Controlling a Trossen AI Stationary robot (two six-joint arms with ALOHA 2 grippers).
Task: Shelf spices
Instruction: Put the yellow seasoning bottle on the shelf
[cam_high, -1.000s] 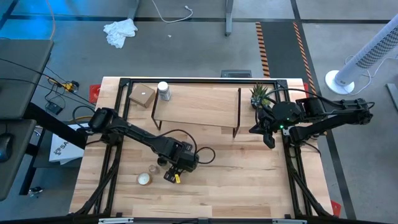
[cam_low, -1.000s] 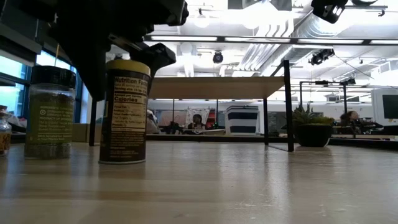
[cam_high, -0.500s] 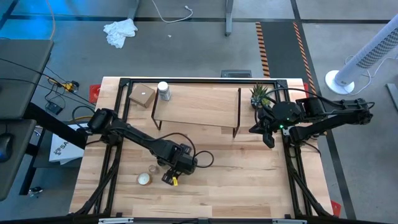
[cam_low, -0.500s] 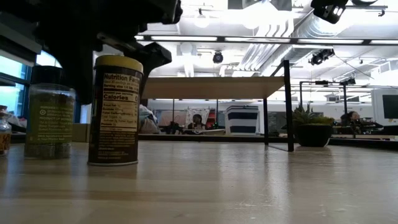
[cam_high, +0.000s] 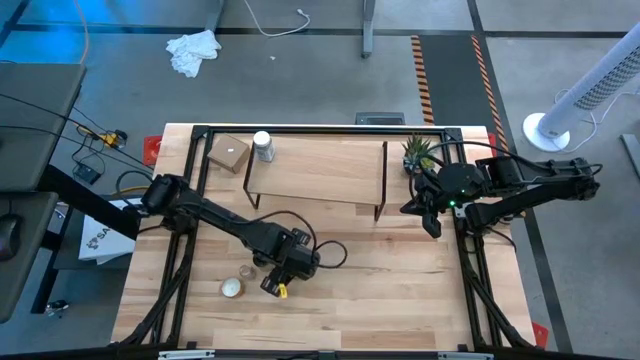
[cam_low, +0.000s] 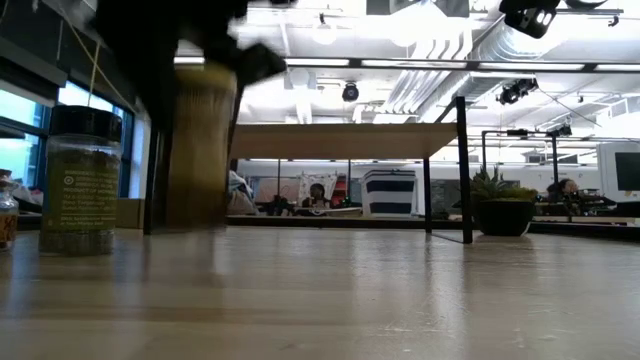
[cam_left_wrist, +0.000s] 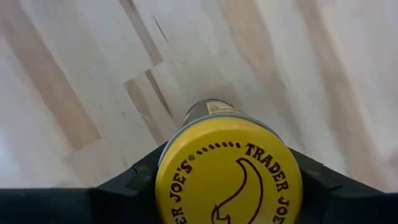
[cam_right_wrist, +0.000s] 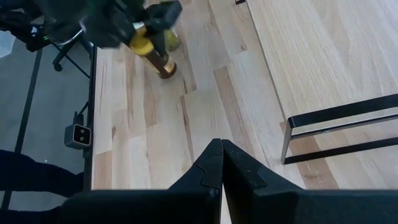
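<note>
My left gripper (cam_high: 281, 286) is over the table's near left part, shut on the yellow-lidded spice jar (cam_left_wrist: 229, 171). The low view shows that jar (cam_low: 200, 150) blurred and off the tabletop. A black-capped jar (cam_low: 80, 180) and a small clear jar (cam_high: 231, 288) stand on their bases on the table beside it. The white-capped jar (cam_high: 263, 146) is at the far left corner of the shelf (cam_high: 315, 170), a light plank on black frame legs. My right gripper (cam_high: 432, 225) hovers shut to the right of the shelf. My left gripper pinches the yellow jar at its lid end (cam_left_wrist: 186, 140), one finger (cam_left_wrist: 140, 177) on each side of the yellow lid. The fingers come from above, slanting down. The jar hangs below them, tilted, its base (cam_right_wrist: 166, 70) clear of the table.
A small cardboard box (cam_high: 230, 152) sits left of the shelf and a potted plant (cam_high: 418, 152) at its far right. A black frame (cam_high: 320, 129) runs along the table's edges. Bare tabletop lies between the shelf and the near edge.
The yellow jar stood on the table between my left gripper's open fingers. It has now risen clear of the tabletop with the gripper and shows blurred in the low view. The right arm has kept still.
</note>
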